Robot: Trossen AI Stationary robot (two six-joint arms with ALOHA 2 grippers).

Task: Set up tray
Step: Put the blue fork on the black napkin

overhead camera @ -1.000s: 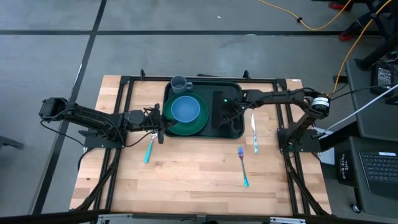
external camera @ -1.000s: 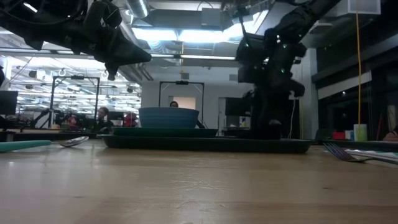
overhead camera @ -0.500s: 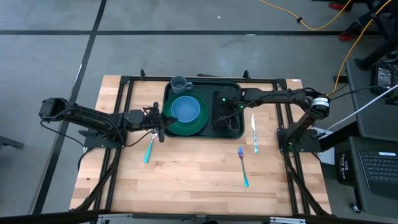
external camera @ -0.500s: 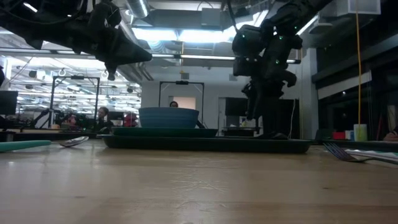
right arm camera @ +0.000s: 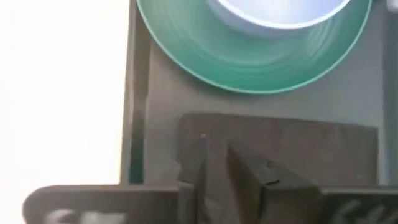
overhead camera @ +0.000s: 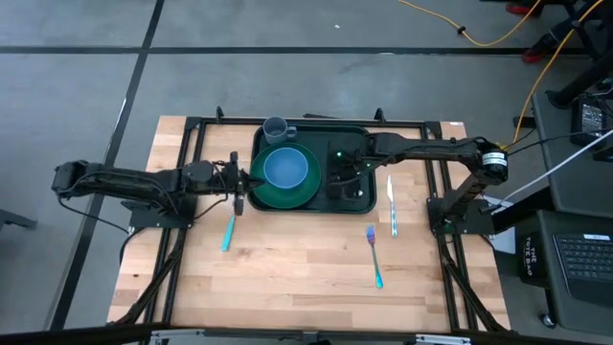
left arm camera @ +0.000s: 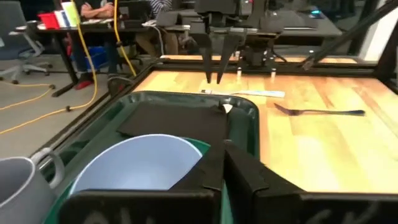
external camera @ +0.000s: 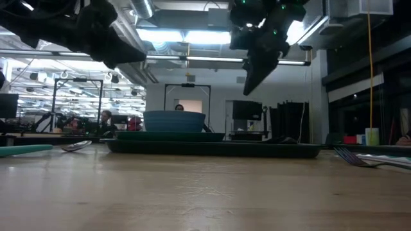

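The tray (overhead camera: 361, 204) is lying on the wooden counter (overhead camera: 287, 268) just above the centre of the high view, holding a round green plate (overhead camera: 297, 195) with a light blue bowl (overhead camera: 285, 168) on it in its left half and a flat black rectangle (overhead camera: 355, 182) in its right half. A grey mug (overhead camera: 276, 127) is standing at the tray's upper left corner, inside its rim. The right gripper (overhead camera: 339, 174) is hanging above the black rectangle, clear of it in the low view (external camera: 252, 80), with its 2 fingers nearly together and nothing between them. The left gripper (overhead camera: 239, 178) is hovering at the tray's left edge beside the plate; its fingers are close together and empty in the left wrist view (left arm camera: 224, 163). A teal-handled spoon (overhead camera: 229, 231) is lying left of the tray. A knife (overhead camera: 392, 205) is lying right of the tray, with a teal-handled fork (overhead camera: 374, 256) below it slightly to the left.
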